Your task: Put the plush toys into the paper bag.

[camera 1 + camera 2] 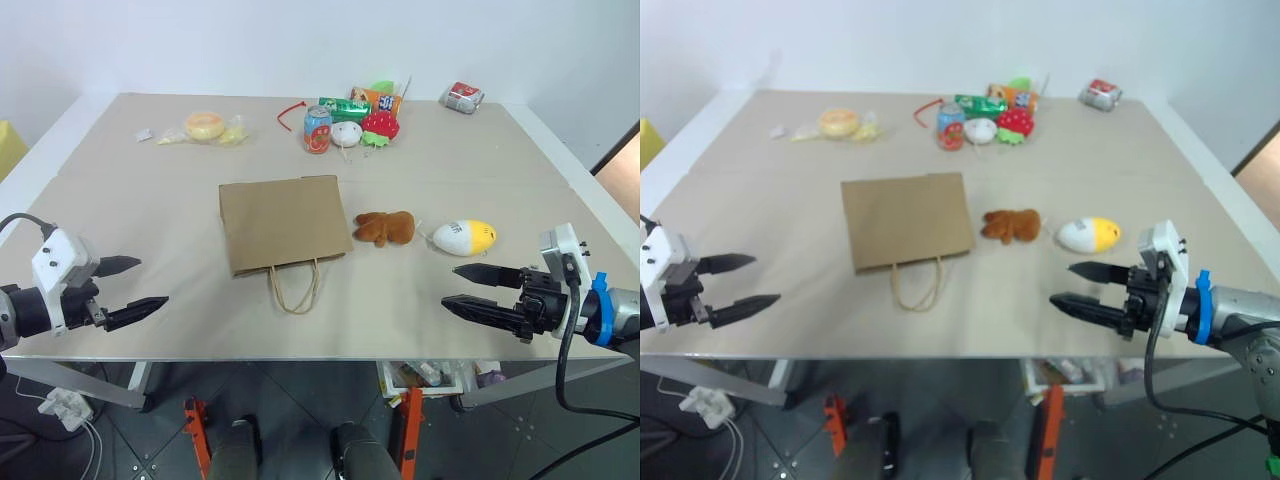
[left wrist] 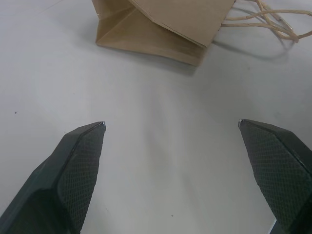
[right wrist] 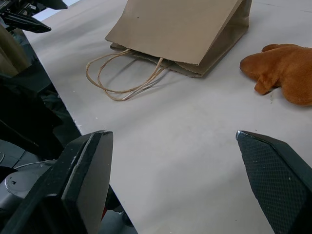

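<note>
The left eye view shows the left gripper [image 1: 128, 284] at the near left edge of the table [image 1: 120, 200], its two black fingers wide apart and holding nothing. The right gripper [image 1: 463, 286] hovers at the near right edge, fingers also spread apart and empty. Both grippers point toward the middle of the table.

Between them, the paper bag [image 1: 283, 222] lies flat in the middle of the table, and its two loop handles [image 1: 296, 285] stretch toward the near edge. Just beside the bag, on the robot's right, lies the brown plush toy [image 1: 385, 228], not touching the bag. Near it, further to the right, lies the white plush toy with a yellow end [image 1: 464, 237]; it is the toy nearest to the right gripper. Both toys are outside the bag.

At the far side of the table stands a drink can [image 1: 317, 129], next to a small white round object [image 1: 346, 133] and a red strawberry toy [image 1: 380, 126], with some snack packets [image 1: 362, 101] behind them. A yellow round thing in a clear wrapper [image 1: 205, 126] lies at the far left.
</note>
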Robot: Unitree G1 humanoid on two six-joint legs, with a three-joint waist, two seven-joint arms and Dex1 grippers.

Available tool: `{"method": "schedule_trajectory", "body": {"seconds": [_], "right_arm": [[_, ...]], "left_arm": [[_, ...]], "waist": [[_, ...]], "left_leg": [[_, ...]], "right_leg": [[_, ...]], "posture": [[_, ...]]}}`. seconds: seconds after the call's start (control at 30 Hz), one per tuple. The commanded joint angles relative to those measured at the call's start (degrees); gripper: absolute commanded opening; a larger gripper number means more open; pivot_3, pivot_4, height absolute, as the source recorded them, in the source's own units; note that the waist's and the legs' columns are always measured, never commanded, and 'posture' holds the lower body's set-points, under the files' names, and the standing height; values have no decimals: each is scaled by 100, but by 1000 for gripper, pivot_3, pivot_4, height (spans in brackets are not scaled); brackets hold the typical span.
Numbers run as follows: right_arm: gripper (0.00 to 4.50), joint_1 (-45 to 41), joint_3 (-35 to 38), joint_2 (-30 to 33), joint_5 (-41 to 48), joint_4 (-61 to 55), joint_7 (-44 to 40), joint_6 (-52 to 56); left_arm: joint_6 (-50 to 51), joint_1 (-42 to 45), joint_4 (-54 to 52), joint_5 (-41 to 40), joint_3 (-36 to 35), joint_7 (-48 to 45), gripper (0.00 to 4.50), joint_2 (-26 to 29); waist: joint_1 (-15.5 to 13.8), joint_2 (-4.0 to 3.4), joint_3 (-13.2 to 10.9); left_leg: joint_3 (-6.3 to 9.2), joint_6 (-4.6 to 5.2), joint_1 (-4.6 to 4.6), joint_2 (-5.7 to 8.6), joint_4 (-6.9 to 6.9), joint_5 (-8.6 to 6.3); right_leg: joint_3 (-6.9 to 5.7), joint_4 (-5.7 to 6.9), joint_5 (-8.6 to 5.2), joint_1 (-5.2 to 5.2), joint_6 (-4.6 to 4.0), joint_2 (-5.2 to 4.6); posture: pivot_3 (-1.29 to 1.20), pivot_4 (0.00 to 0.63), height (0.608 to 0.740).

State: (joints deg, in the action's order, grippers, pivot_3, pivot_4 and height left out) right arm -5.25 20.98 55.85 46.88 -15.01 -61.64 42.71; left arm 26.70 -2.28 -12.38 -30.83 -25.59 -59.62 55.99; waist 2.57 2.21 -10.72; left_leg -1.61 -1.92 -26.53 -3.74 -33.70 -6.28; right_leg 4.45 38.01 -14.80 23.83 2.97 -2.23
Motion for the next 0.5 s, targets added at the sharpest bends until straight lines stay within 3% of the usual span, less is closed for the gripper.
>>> {"method": "schedule_trajectory", "body": {"seconds": [0.03, 0.2, 0.33, 0.5], "right_arm": [[4357, -66, 99, 11, -63, -83, 66, -79], [4357, 91, -333, -116, -312, -430, 177, -188], [4357, 70, -657, -259, -231, -992, 206, -188], [4357, -122, -822, -450, -111, -1322, 426, -101]], "left_arm": [[-580, 276, -85, 245, 335, -175, 4500, -64], [-2907, 1037, 396, 1367, 1586, -766, 4500, -360], [-4690, 2237, 1228, 2019, 2459, -1066, 4500, -857], [-5630, 3252, 2041, 2267, 3103, -1355, 4500, -1396]], "waist": [[0, 0, 0], [-60, 0, 2], [-77, -2, 2], [-123, -5, 4]], "left_leg": [[0, 0, 0, 0, 0, 0], [1, -6, 6, 4, -6, -4], [3, 0, 9, 2, -16, 0], [7, 2, 7, 0, -42, 1]], "right_leg": [[0, 0, 0, 0, 0, 0], [-6, 0, 3, -15, -4, -3], [-6, 0, 5, -23, 0, 2], [-8, 0, 15, -37, 15, 9]], "posture": [[0, 150, 740], [0, 150, 740], [0, 150, 740], [0, 150, 740]]}}
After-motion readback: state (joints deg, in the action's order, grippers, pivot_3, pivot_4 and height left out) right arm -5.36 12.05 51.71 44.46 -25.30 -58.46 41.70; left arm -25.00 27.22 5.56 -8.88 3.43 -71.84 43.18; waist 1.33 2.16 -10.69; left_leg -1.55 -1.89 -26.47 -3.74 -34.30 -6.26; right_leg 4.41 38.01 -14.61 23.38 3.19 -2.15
